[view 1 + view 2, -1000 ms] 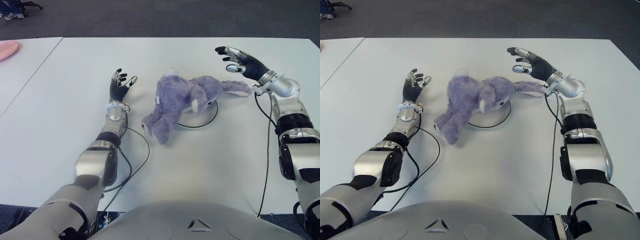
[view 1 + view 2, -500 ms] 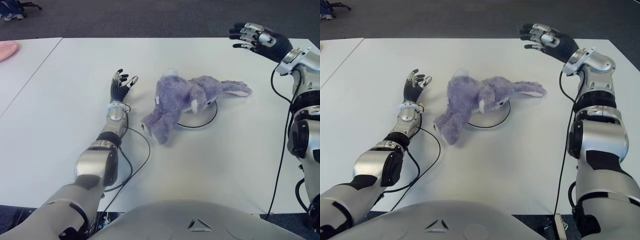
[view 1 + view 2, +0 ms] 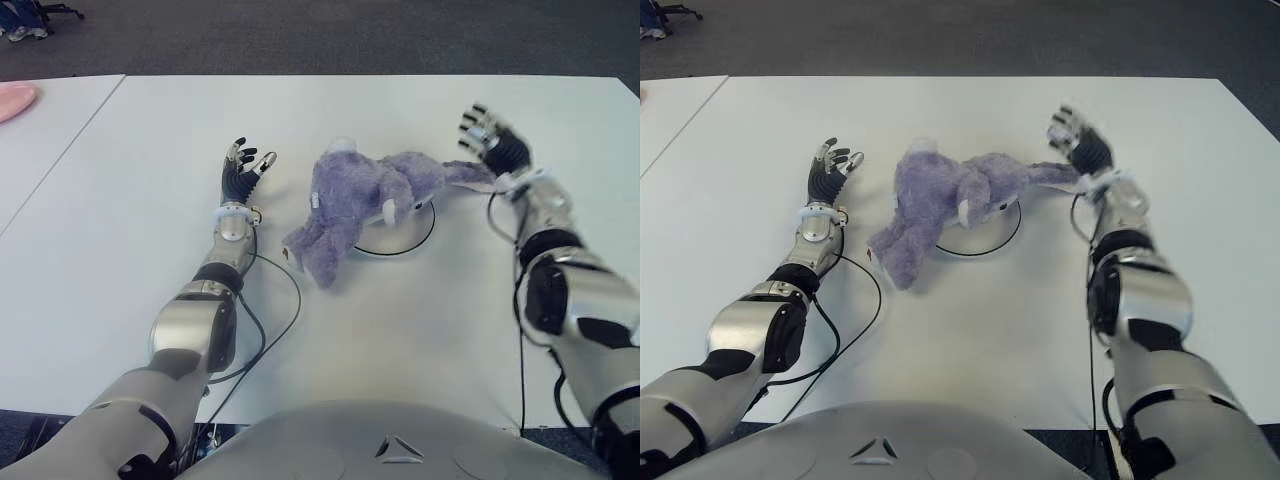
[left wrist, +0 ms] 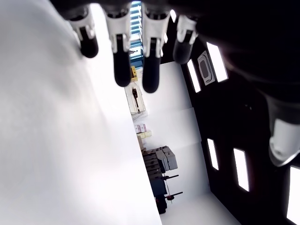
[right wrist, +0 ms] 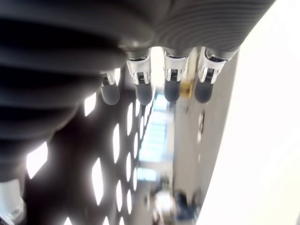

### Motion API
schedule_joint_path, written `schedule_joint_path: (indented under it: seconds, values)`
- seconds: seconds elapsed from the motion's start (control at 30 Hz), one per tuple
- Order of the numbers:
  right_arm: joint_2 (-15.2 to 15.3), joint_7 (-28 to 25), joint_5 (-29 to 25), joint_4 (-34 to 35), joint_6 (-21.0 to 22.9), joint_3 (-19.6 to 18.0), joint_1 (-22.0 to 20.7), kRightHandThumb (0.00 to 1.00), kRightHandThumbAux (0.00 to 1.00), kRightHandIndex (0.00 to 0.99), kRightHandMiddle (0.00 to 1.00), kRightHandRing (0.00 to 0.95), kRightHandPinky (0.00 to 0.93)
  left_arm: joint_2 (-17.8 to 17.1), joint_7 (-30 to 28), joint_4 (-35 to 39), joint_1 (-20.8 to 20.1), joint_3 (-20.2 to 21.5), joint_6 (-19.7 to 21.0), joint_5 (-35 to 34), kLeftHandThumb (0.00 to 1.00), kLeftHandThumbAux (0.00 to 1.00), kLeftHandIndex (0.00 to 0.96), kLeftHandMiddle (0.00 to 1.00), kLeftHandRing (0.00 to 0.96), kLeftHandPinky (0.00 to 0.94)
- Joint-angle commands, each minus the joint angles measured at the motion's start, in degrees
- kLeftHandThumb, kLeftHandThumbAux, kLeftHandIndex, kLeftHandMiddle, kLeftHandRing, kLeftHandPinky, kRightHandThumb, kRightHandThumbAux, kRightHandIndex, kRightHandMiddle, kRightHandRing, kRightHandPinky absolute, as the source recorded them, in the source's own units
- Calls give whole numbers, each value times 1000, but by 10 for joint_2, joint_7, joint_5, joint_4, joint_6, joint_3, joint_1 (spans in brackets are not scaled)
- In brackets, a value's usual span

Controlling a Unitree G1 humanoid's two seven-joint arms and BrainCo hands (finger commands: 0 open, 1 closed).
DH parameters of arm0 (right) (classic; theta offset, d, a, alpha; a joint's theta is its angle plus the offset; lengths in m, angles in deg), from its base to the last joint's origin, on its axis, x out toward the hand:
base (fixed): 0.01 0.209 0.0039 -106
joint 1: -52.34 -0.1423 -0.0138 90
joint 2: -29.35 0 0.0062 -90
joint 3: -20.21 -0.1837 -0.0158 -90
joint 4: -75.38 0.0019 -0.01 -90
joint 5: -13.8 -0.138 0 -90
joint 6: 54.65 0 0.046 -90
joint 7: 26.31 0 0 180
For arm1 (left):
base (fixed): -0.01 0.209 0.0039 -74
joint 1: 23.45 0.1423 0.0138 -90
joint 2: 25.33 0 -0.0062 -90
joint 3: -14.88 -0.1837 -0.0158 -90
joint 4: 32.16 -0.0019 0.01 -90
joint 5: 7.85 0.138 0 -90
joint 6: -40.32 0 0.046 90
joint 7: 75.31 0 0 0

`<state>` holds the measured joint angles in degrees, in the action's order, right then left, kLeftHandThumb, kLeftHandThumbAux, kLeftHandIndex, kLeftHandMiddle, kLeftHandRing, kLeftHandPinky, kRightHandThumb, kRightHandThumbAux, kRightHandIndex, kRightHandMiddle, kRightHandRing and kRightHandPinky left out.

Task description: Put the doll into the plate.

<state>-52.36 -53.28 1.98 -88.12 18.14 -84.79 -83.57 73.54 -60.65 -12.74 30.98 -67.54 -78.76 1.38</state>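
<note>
Your doll (image 3: 365, 205) lies on its side near the middle of the table (image 3: 400, 330), draped across the plate (image 3: 410, 238). Only the plate's near rim shows from under it. The head and one long ear reach toward the table's right edge, while the rump and legs hang off the plate's left side onto the bare top. So the task looks mostly done: the doll is on the plate, not fully inside it. Whether that counts is your call; if not, the trailing end needs tucking in.

Your right hand (image 3: 493, 148) is just beside the tip of the ear, toward the right edge, palm up with fingers spread. Its wrist view shows four straight fingers (image 5: 171, 79) and nothing between them. Whether it touches the ear, you cannot tell.

Your left hand (image 3: 241, 172) shows left of the doll, apart from it, fingers extended and loosely fanned, holding nothing; its wrist view confirms that.

A pink thing (image 3: 15, 100) sits on the neighbouring table at the far left.
</note>
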Motion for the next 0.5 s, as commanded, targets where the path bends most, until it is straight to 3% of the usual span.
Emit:
schedule_joint_path:
  seconds: [0.03,0.5]
  values:
    - [-50,85,17,-6,-27,-2,32,0,770,44,44,13,3,31,-5,-74,97,-10,76,9,0,495,126,240,198,64]
    - [-116,198,75,-29,-55,31,79,0,764,28,49,28,35,22,-9,-73,100,-4,75,4,0,523,134,221,189,85]
